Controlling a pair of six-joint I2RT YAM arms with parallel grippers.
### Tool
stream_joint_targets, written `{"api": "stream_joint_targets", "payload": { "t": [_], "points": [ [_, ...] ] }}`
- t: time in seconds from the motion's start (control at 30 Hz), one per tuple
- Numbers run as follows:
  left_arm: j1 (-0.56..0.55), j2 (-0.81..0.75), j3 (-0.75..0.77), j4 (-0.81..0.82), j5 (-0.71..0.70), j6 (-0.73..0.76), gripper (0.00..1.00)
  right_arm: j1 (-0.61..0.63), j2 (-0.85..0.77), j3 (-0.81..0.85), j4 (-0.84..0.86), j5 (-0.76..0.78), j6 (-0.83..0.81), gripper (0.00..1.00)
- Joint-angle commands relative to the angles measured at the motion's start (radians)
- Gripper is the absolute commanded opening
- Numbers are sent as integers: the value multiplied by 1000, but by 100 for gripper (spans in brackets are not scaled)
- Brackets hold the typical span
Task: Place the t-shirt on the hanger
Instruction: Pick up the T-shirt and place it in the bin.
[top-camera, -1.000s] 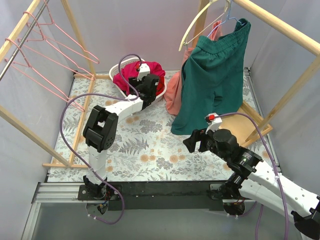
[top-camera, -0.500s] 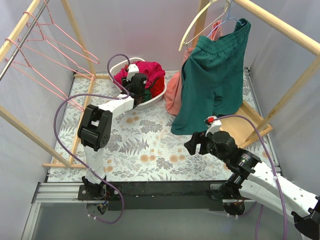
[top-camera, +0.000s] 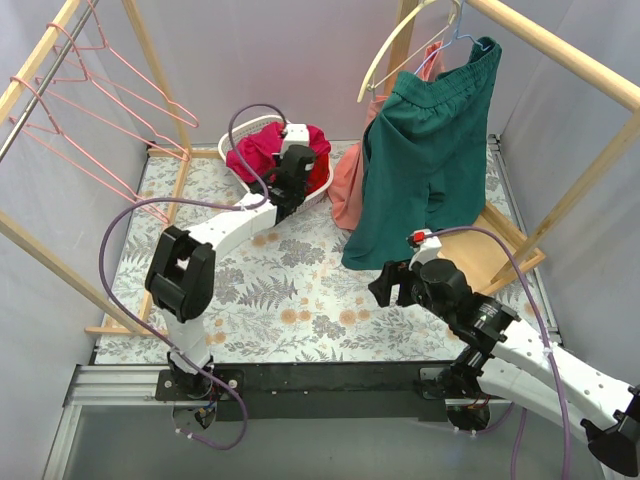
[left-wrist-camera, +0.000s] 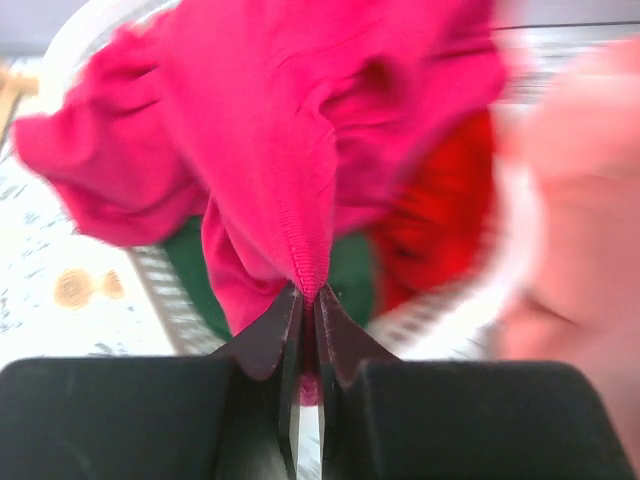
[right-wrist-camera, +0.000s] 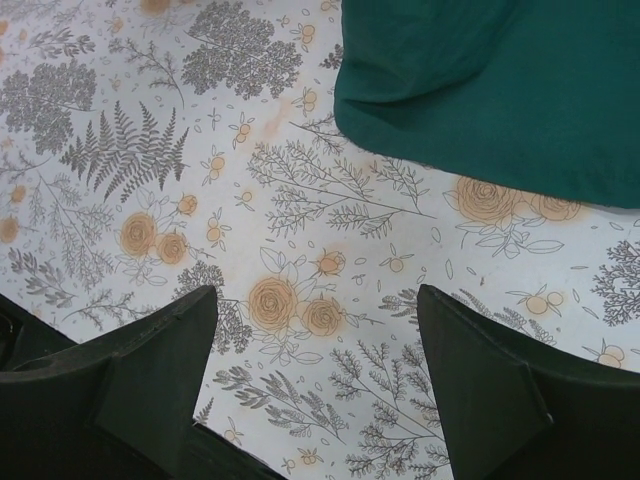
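The magenta t-shirt (top-camera: 252, 150) lies bunched in a white basket (top-camera: 232, 136) at the back of the table. My left gripper (top-camera: 298, 158) is over the basket, shut on a ribbed fold of the t-shirt (left-wrist-camera: 300, 120). In the left wrist view the cloth rises in a peak into the left gripper (left-wrist-camera: 308, 295). Several thin pink wire hangers (top-camera: 120, 105) hang on the rail at the upper left, well away from both grippers. My right gripper (top-camera: 385, 285) hovers open over the flowered table, and nothing shows between the jaws of the right gripper (right-wrist-camera: 315, 330).
The basket (left-wrist-camera: 450, 310) also holds a bright red cloth (left-wrist-camera: 440, 220) and some dark green cloth (left-wrist-camera: 350, 275). A dark green garment (top-camera: 430, 150) and a salmon one (top-camera: 348, 190) hang at the back right under a cream hanger (top-camera: 400, 45). Wooden frame posts stand on both sides.
My left gripper has shut on the t-shirt's fold, and its arm has shifted, the elbow swinging left. The right arm has hardly moved.
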Motion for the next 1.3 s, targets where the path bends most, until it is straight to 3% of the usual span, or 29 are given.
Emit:
{"api": "stream_joint_targets", "payload": {
  "t": [0.0,0.43,0.8,0.93,1.27],
  "points": [
    [-136,-152,35,-30,1,72,0,-1,30,85,30,39,-45,88],
    [-335,-454,69,-243,-85,33,0,-1,118,202,134,113,-114,87],
    [-352,-821,-266,-484,30,-216,0,-3,410,256,470,-63,-84,83],
    [-354,-859,-333,-530,67,-254,0,25,560,239,607,-140,-35,84],
    [-354,-903,-349,-561,96,-260,0,88,800,280,815,-42,57,87]
  ]
}}
